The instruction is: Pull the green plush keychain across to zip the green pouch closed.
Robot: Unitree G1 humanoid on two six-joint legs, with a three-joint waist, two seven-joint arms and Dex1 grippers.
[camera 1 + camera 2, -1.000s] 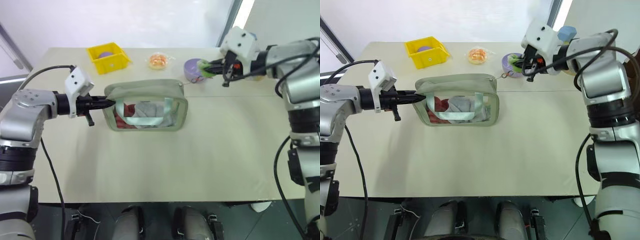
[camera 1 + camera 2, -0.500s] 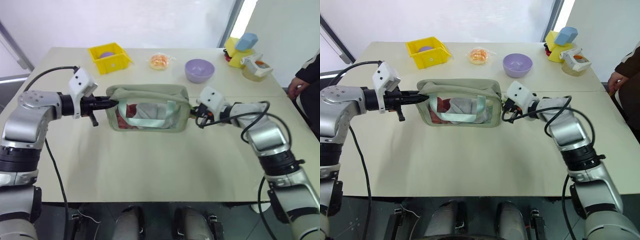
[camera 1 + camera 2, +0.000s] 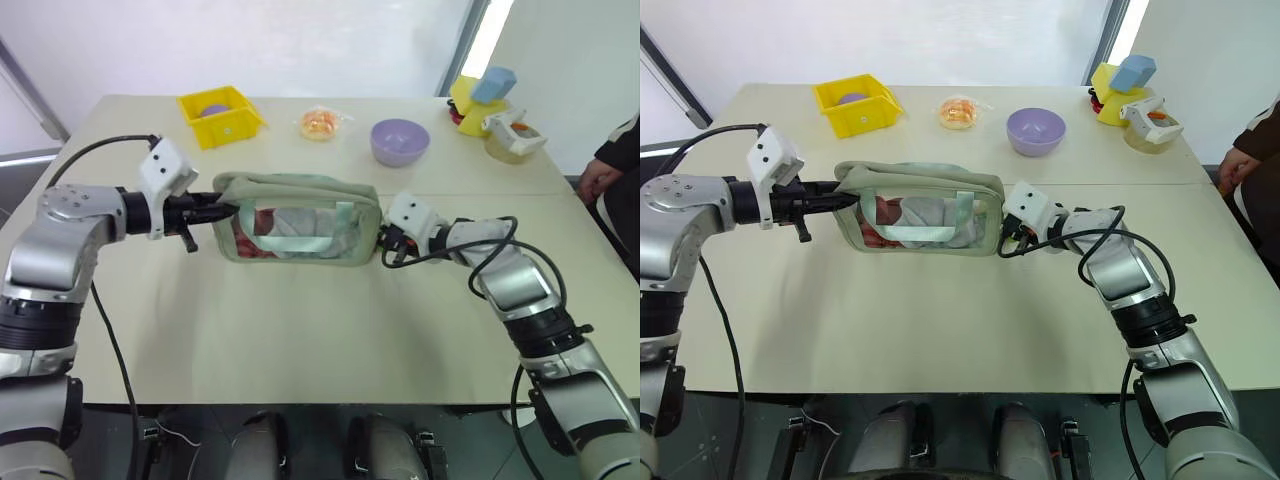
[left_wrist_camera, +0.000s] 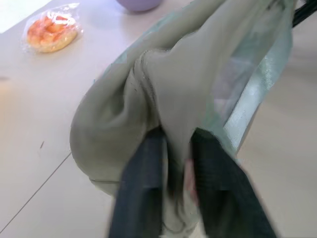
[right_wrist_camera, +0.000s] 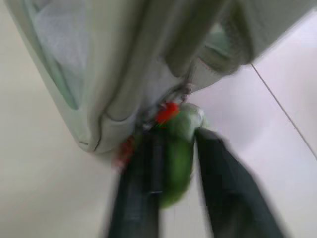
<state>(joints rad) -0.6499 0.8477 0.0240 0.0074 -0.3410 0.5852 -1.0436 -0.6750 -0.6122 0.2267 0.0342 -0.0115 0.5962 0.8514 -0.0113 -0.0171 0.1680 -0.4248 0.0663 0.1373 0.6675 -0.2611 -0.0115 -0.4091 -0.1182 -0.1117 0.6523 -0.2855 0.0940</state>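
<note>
So the pouch (image 3: 297, 220) sits on the table (image 3: 300, 330), a bit left of the middle, lying lengthwise from left to right with its clear window facing the robot. You can see red and white stuff through the window, plus the mint strap looped across the front.

Left gripper (image 4: 174, 148) is at the pouch's left end. In the left wrist view its two fingers (image 4: 141, 183) sit either side of a bunched fold of the pouch fabric, so it's pinching that end.

Right gripper (image 5: 176, 144) is at the pouch's right end, low near the table. The keychain (image 5: 179, 148) hangs off that right end and sits right between the two fingers there. The fingers look slightly apart on either side of the plush, and honestly I can't tell if they're actually squeezing it or just around it. There's a small red bit where it joins the zipper pull.

Along the back of the table: a yellow bin (image 3: 218, 115) on the left, a wrapped pastry (image 3: 320, 123), a purple bowl (image 3: 399, 141), and some blocks (image 3: 480, 95) at the far right corner. A person's hand (image 3: 596, 180) shows at the right edge.
</note>
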